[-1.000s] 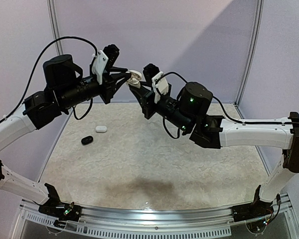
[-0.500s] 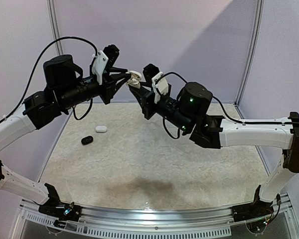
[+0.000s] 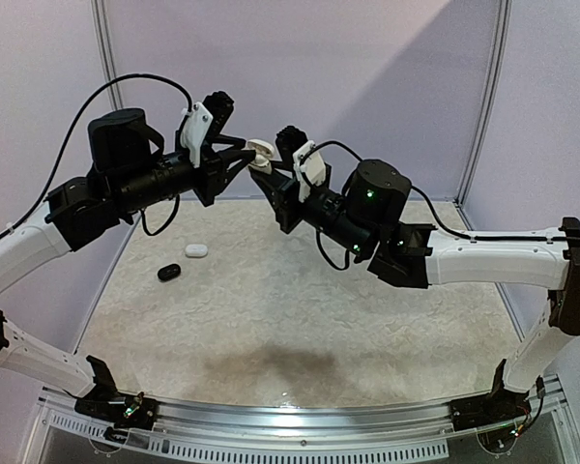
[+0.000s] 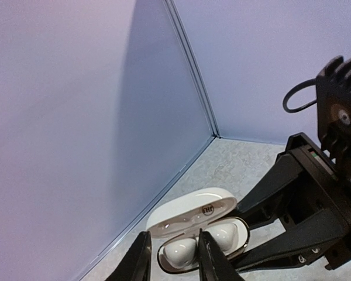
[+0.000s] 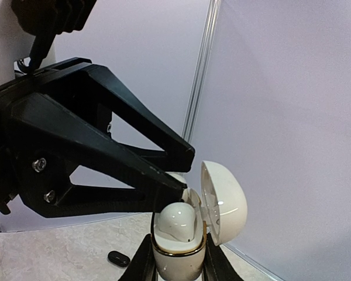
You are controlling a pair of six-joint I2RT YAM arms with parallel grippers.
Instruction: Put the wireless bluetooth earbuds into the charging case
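A glossy white oval charging case with a gold rim [image 5: 175, 249] is clamped at its base by the right fingers [image 5: 143, 264], high above the pale surface [image 3: 300, 319]. Its mouth is turned toward the left fingers [image 4: 141, 260], with the lid swung open. Two white earbuds [image 4: 180, 253] are shown seated side by side along the case's long axis in the left wrist view; only one is shown from the right wrist. The left fingers are narrowly parted around one bud. A small white pill-shaped item [image 3: 195, 250] and a black one [image 3: 169, 273] are seen from above.
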